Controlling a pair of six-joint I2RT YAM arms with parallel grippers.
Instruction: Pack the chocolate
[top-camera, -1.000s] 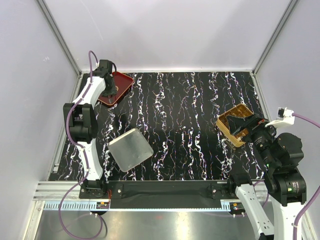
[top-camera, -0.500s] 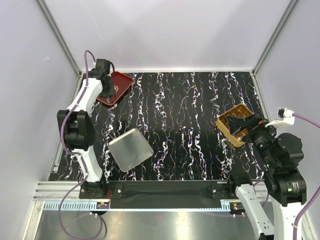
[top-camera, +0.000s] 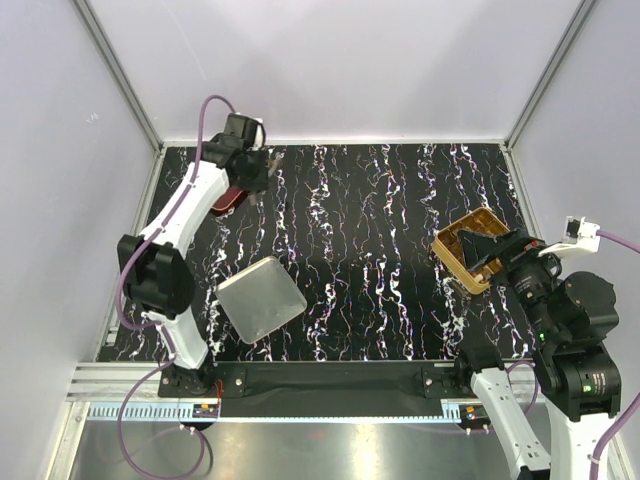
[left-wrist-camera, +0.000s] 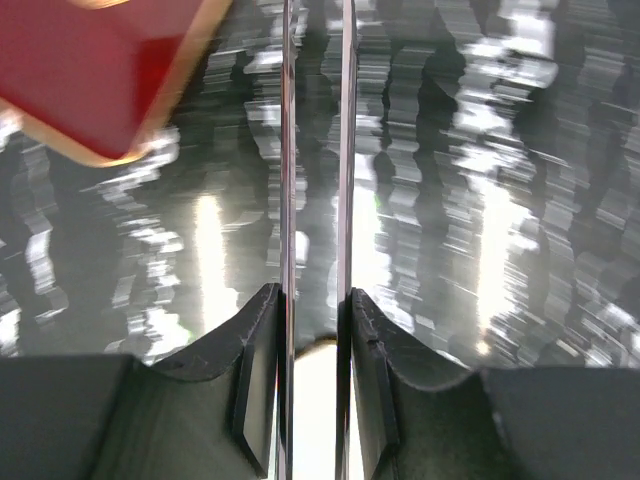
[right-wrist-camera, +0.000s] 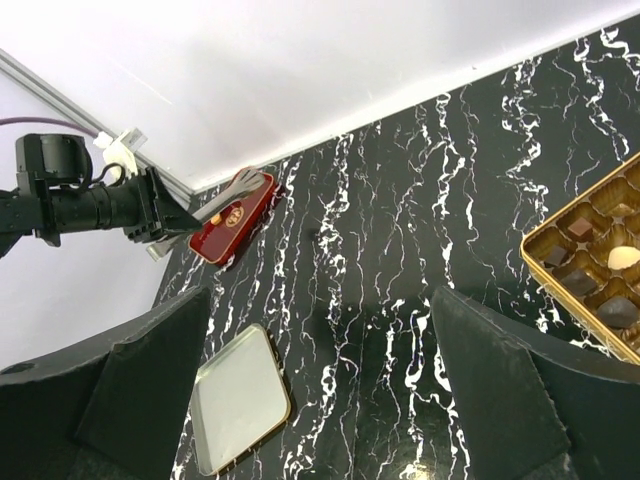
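We're seeing the L pincer (left-wrist-camera: 314, 310) hanging over the far-left corner of the table (top-camera: 380, 250), just beside the red tray (top-camera: 228, 197). Its fingers are pressing nearly together and pinching a pair of silver tongs btwn them. The L wrist view is smearing w/ blur, so we're not making out more of the tongs. The red tray is lying right in the far-left corner, and the L arm (top-camera: 190, 200) is covering part of it in the top view.

The R pincer (right-wrist-camera: 320, 300) is standing spread wide w/ nothing btwn its fingers. It's hovering at the R edge of the table, overlapping the near-right part of the gold compartmented box (top-camera: 462, 262) in the top view. That box is sitting near the R edge, abt midway along it. Chocolates are sitting in its cells: several dark brown pcs and one cream pc (right-wrist-camera: 623, 258), each in its own compartment.

A silver lid (top-camera: 260, 298) is lying flat toward the near-left part of the table, well apart from both box and tray.
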